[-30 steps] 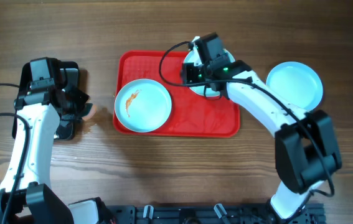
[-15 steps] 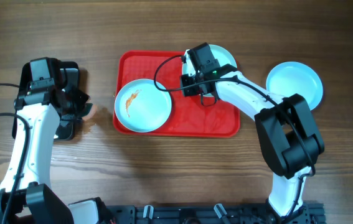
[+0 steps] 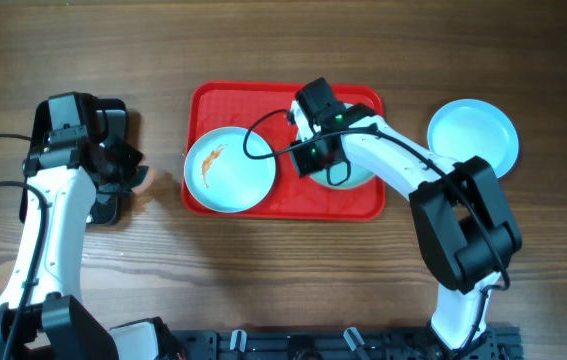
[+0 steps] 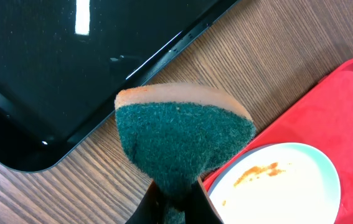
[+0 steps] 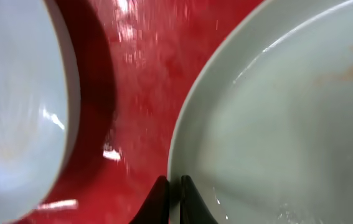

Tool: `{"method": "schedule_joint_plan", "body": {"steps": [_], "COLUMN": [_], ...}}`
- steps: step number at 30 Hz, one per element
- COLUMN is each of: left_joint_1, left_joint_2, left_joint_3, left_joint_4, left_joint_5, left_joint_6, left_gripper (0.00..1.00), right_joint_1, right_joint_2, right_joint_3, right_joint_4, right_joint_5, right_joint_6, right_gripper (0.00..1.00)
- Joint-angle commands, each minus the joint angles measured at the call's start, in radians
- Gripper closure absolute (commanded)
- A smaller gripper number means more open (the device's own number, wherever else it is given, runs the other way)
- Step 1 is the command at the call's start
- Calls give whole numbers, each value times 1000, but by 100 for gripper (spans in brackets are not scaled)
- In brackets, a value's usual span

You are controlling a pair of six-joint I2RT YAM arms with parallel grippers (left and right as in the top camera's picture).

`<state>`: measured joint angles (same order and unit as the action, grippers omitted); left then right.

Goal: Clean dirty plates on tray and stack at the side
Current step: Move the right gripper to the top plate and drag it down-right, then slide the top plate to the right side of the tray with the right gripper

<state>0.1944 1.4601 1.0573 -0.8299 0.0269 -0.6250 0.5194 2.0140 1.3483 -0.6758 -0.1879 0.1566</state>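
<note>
Two plates lie on the red tray [image 3: 288, 200]: the right gripper [image 5: 171, 188] is clenched on the left rim of the right-hand plate [image 5: 276, 124], in the tray's right half. The smeared plate [image 3: 229, 170], centre-left of frame, lies right of the left gripper [image 4: 175, 200], which clamps a sponge [image 4: 182, 140] and is farther from it.

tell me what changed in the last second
The right gripper closed on the rim of the right-hand plate, and that plate slid from the far corner of the tray toward its near edge. Unchanged: the left gripper holding the sponge, the left plate, the plate on the table.
</note>
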Motion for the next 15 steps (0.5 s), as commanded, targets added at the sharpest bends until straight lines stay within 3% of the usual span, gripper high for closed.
{"method": "schedule_joint_plan", "body": {"steps": [1, 7, 15], "left_joint_1": [-4, -4, -4], "left_joint_2": [-24, -24, -24], "left_joint_3": [-7, -7, -7], "left_joint_4": [9, 10, 10], "left_joint_5": [7, 7, 7], "left_joint_6": [19, 19, 19], "left_gripper": [96, 96, 96], "right_joint_1": [1, 1, 1], "right_joint_2": [28, 28, 16], "right_joint_3": [-28, -28, -8], "right_joint_4": [-111, -243, -259], "right_joint_5": [-49, -87, -91], "right_joint_6": [-40, -135, -186], "right_gripper": [96, 96, 96]}}
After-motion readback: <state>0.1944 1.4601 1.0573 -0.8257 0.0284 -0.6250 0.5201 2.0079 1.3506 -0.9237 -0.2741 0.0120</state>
